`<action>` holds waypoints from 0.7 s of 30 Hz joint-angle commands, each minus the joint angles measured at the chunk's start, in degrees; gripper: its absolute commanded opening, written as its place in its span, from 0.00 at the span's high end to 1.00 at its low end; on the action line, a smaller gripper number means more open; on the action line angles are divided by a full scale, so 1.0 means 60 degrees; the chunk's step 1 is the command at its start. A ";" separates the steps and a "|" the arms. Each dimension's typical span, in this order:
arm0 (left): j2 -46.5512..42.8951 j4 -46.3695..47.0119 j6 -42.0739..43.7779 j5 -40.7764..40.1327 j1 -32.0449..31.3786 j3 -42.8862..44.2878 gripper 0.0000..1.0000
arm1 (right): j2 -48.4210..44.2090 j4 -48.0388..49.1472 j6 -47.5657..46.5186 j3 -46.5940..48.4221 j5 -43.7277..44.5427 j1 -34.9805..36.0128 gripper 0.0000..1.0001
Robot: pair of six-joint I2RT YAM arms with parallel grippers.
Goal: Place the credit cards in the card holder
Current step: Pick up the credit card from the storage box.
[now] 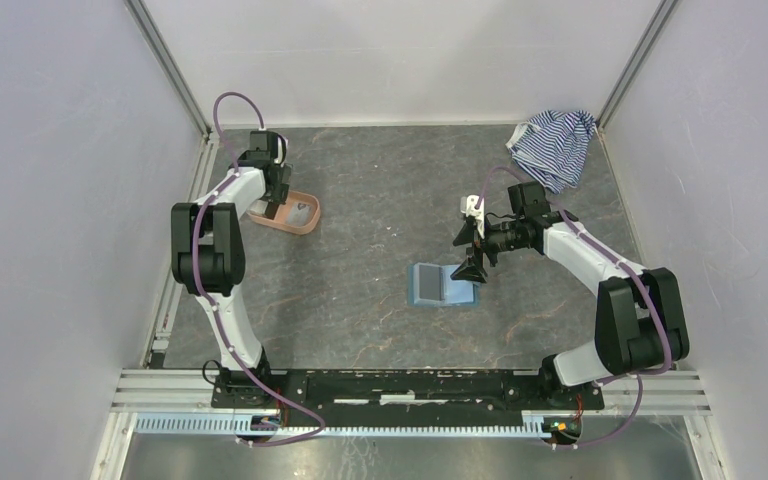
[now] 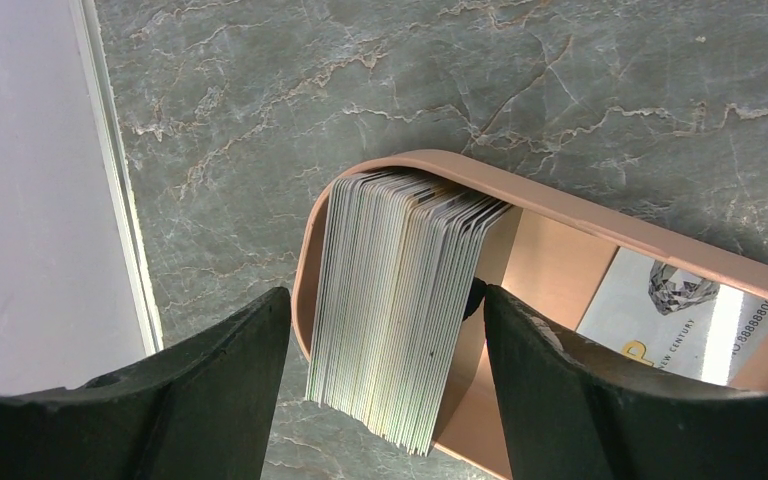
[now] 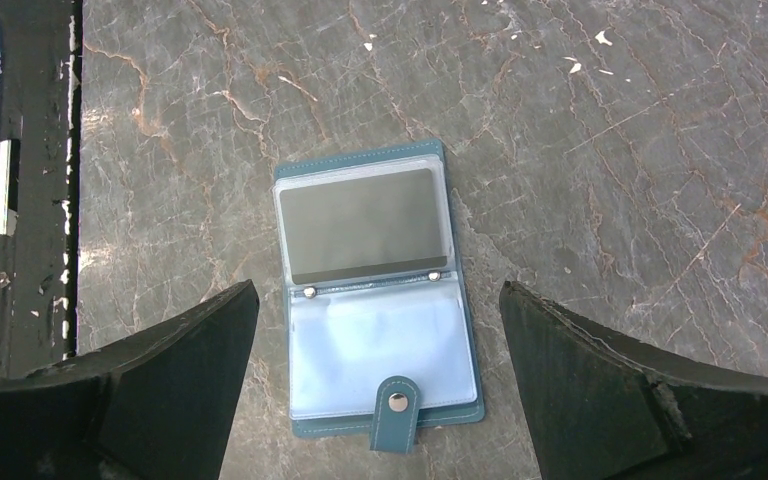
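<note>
My right gripper (image 3: 377, 290) hangs above the far right corner of the card holder (image 3: 375, 300), and its two fingers are spread wide, holding nothing. The card holder lies unfolded and flat on the grey marble table (image 1: 380, 190), with the clear plastic sleeves facing up. In the sleeve of the half that is away from the snap tab (image 3: 395, 410) there is one dark grey card (image 3: 363, 225). The sleeve of the half beside the tab shows only the light blue lining.

Well to the left of the card holder, and farther from my bases than it, stands the salmon-pink oval tray (image 2: 560, 205). My left gripper (image 2: 385, 293) is over one end of this tray. A thick stack of credit cards (image 2: 400, 260) stands on edge there, leaning against the rim, and my left fingers are open with the stack between them. I cannot see either finger pressing on the cards, so I do not call it a grip. One more pale printed card (image 2: 660, 320) lies flat on the tray floor beside the stack.

Far beyond the card holder, to its right, a blue-and-white striped cloth (image 1: 555, 145) lies crumpled in the corner.
</note>
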 commanded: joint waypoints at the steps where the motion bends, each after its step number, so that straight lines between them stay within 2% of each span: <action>1: -0.0450 -0.0006 0.0001 -0.0078 0.0125 0.0201 0.23 | 0.0043 -0.0026 -0.0216 0.0391 -0.0287 -0.0043 0.02; 13: -0.0652 -0.0196 -0.0108 0.0018 0.0125 0.0404 0.23 | 0.0115 -0.0121 -0.0259 0.0411 -0.0316 -0.0048 0.02; 21: -0.0797 -0.0394 -0.0231 0.0209 0.0125 0.0448 0.28 | 0.0133 -0.0194 -0.0327 0.0450 -0.0340 -0.0046 0.02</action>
